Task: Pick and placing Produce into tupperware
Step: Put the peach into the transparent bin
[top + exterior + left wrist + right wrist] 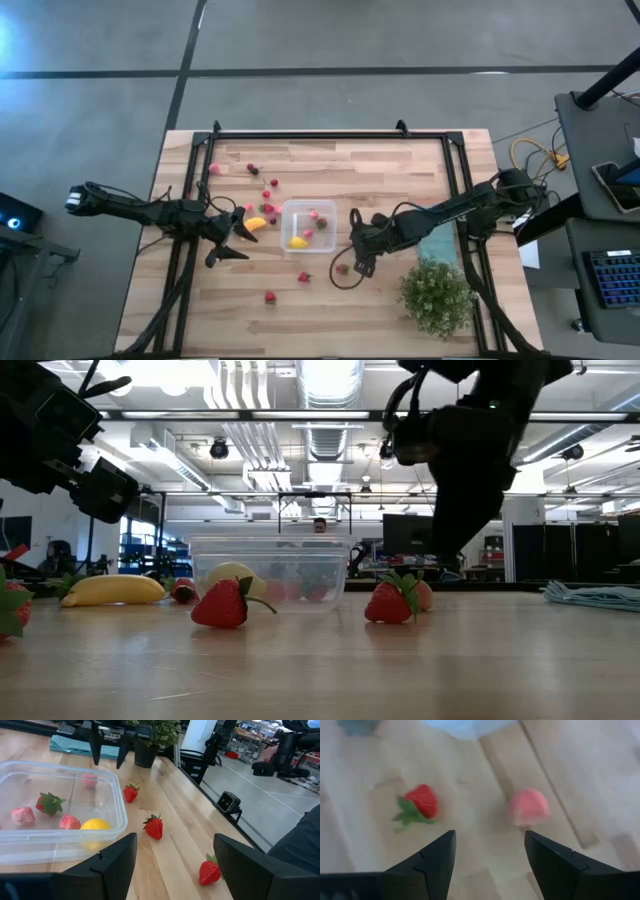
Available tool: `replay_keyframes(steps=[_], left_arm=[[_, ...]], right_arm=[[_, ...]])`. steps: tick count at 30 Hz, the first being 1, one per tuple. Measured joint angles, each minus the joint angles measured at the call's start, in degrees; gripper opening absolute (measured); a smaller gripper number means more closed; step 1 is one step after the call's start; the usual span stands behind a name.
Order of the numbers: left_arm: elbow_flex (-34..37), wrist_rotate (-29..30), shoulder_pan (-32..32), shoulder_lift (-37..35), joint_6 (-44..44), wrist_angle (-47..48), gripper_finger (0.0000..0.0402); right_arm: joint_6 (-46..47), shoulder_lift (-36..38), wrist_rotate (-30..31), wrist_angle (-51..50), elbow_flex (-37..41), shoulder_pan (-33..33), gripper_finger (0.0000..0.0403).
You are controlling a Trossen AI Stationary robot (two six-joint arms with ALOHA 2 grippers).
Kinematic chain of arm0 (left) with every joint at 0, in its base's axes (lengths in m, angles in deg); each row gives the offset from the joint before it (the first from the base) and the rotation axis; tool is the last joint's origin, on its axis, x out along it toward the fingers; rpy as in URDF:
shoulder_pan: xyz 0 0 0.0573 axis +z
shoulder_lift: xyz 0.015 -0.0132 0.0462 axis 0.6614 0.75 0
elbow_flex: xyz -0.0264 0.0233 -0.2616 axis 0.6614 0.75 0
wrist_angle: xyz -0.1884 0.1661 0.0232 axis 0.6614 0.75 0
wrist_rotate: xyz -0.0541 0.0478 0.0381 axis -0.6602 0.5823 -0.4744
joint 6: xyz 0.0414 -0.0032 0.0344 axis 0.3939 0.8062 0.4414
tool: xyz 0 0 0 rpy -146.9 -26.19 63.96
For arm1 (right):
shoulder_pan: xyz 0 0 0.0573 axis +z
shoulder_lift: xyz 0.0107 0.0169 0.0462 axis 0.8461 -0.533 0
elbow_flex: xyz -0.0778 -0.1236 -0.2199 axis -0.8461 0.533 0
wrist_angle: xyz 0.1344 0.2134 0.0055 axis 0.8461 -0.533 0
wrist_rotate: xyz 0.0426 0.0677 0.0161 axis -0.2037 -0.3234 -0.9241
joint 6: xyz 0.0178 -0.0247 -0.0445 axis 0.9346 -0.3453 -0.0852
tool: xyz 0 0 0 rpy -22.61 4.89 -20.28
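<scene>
The clear tupperware (322,240) stands mid-table with a yellow lemon (95,825), a strawberry (49,802) and pink pieces (22,815) lying in it. My right gripper (490,850) hangs open just right of the box, pointing steeply down. Below it, a strawberry (420,801) and a pink piece (529,806) lie on the wood, untouched. My left gripper (175,865) waits open at the box's left side, above the table. Two more strawberries (154,827) (209,871) lie nearer the front edge. A yellow banana piece (256,224) rests left of the box.
A bushy green plant (437,295) stands at the near right, with a teal cloth (438,240) behind it. Small berries (271,184) are scattered on the far left of the table. Black frame rails (190,170) run along the table's sides.
</scene>
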Motion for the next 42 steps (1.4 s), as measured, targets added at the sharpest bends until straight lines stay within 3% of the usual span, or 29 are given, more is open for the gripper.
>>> replay_keyframes(steps=[4,18,42], left_arm=[[0.00,0.00,-0.02,-0.02,0.00,0.00,0.0249],[0.00,0.00,0.00,0.00,0.00,0.00,0.0249],[0.00,0.02,0.00,0.00,0.00,0.00,0.0249]], right_arm=[[-4.75,-0.07,-3.85,3.55,0.16,-2.18,0.0228],[-25.92,-0.11,0.24,2.85,-0.37,-4.62,0.0228],[-24.65,-0.23,-0.25,3.59,0.90,-4.66,0.0228]])
